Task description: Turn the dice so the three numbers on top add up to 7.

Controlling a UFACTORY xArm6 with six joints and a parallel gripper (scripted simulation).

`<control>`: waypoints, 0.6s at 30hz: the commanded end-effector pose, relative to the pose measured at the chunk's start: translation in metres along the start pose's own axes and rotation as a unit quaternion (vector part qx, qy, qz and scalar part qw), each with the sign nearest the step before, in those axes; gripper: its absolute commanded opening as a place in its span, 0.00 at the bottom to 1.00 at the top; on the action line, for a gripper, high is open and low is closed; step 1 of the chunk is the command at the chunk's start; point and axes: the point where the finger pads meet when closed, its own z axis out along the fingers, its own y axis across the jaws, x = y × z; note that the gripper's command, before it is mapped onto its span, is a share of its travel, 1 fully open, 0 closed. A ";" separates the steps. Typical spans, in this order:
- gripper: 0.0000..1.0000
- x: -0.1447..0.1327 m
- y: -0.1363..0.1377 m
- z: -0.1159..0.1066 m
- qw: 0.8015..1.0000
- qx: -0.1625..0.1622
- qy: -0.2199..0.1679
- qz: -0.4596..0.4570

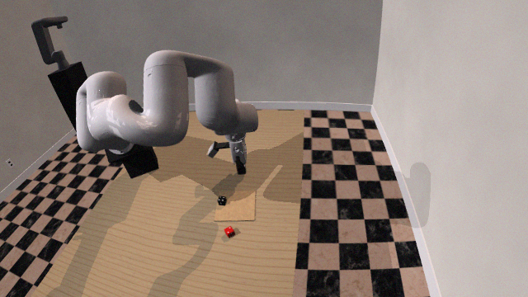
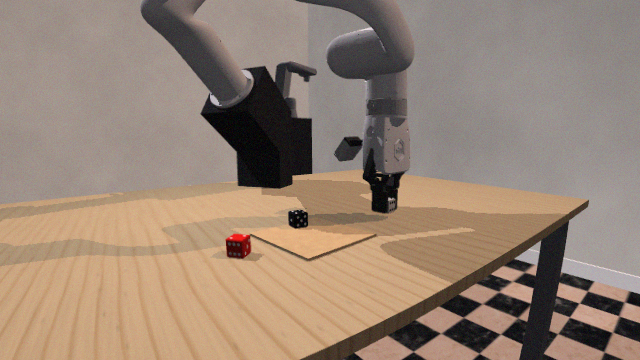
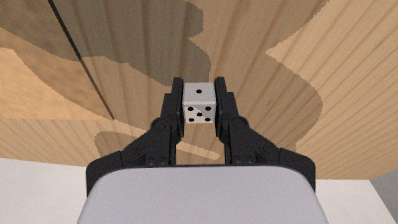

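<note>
My gripper (image 1: 241, 170) (image 2: 384, 206) (image 3: 199, 90) points down beyond the mat and is shut on the white die (image 2: 392, 204) (image 3: 199, 113). In the wrist view the die shows a one and, on the side nearer the palm, a five. Whether it touches the table is unclear. The black die (image 1: 222, 200) (image 2: 298, 219) is at the far left corner of the thin tan mat (image 1: 241, 211) (image 2: 310, 245) (image 3: 30, 95); whether it is fully on is unclear. The red die (image 1: 229, 232) (image 2: 238, 246) lies off the mat on the table, a six on one side. Its top is too small to read.
The wooden table (image 1: 124, 247) (image 2: 150, 300) carries the mat, and its edge runs along the right in the exterior view. The black arm base (image 1: 140, 161) (image 2: 265, 160) stands at the back left. A small dark block (image 1: 213, 149) (image 2: 348, 148) shows beside the gripper body.
</note>
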 end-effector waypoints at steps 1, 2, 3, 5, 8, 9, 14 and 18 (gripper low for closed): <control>0.21 -0.001 0.000 -0.011 1.000 -0.001 -0.002 0.000; 0.21 -0.001 0.000 -0.018 1.000 -0.001 -0.002 0.000; 0.21 -0.001 0.000 -0.025 1.000 -0.001 -0.002 0.000; 0.21 -0.001 0.000 -0.040 1.000 -0.001 -0.002 0.000; 0.21 -0.001 0.000 -0.062 1.000 -0.001 -0.002 0.000; 0.21 -0.001 0.000 -0.069 1.000 -0.001 -0.002 0.000; 0.21 -0.001 0.000 -0.087 1.000 -0.001 -0.002 0.000; 0.21 -0.001 0.000 -0.088 1.000 -0.001 -0.002 0.000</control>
